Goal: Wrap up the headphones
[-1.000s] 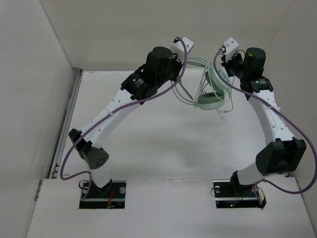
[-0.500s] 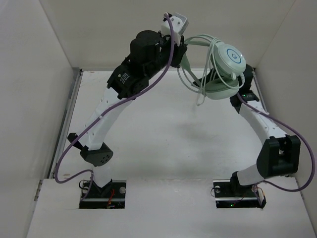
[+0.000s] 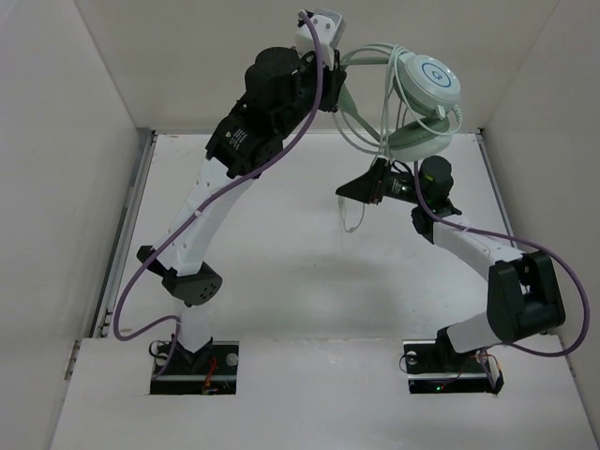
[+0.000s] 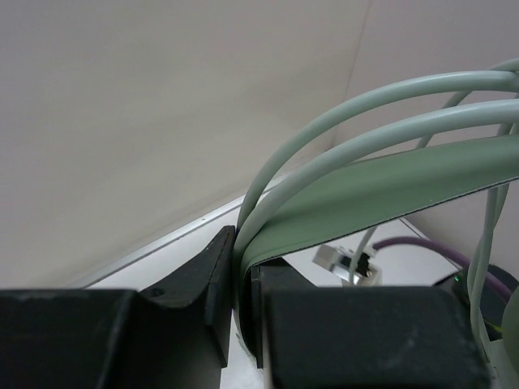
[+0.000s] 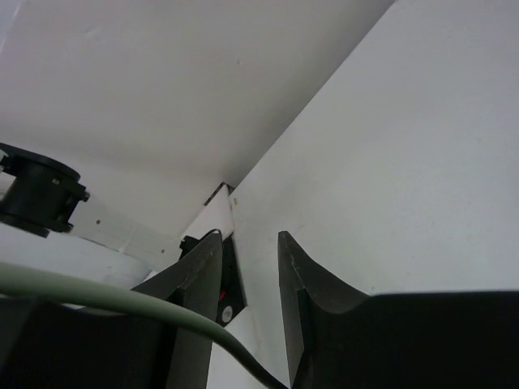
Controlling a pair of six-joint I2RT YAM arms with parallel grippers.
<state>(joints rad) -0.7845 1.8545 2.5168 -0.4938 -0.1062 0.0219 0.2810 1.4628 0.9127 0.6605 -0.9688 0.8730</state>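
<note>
Hanging at one o'clock in the top view, the headphones (image 3: 429, 82) dangle by their headband (image 4: 381, 190) from the left gripper (image 4: 242, 271), clamped tight on the green band. The right gripper (image 3: 354, 192), at seven o'clock of the cups (image 3: 412, 141), stands narrowly parted and empty, the cable (image 5: 122, 300) passing across one of its fingers (image 5: 190, 279).

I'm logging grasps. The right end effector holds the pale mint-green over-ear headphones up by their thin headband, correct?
Not the right: the left end effector clamps the thin headband, holding the pale mint-green over-ear headphones up, as the left wrist view shows.
</note>
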